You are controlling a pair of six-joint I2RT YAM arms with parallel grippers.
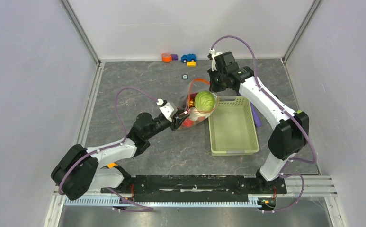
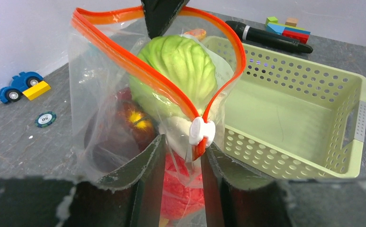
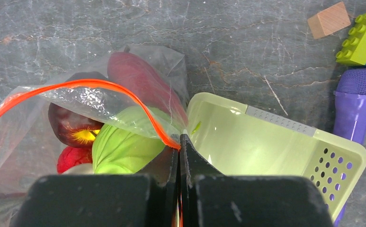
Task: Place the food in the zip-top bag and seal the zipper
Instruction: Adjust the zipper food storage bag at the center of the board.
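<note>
Zip-top bag (image 2: 91,104) of clear, crinkled film stands on the table (image 1: 147,85) against the far left corner of the pale green basket (image 1: 211,137), mouth upward. Its zipper (image 2: 138,70), a red-orange strip, is unsealed: the two tracks spread into a wide loop and meet at the white slider (image 2: 200,131). Inside sit a green cabbage (image 2: 181,66) uppermost, a dark plum (image 3: 72,127) with a yellow patch, a red strawberry (image 3: 72,158) and a reddish fruit (image 3: 138,75). The right gripper (image 3: 180,142) is clenched on the zipper at the end opposite the slider. The left gripper (image 2: 183,151) has its jaws partly apart, one on each side of the bag corner below the slider; whether they pinch the film cannot be determined. The table is dark grey with a marbled pattern, enclosed by plain pale walls on metal frame rails. Near the far wall lie a blue toy car (image 1: 188,57), building blocks (image 1: 166,57) and a round chip (image 1: 184,75); a purple microphone (image 3: 356,99) lies beside the basket.
</note>
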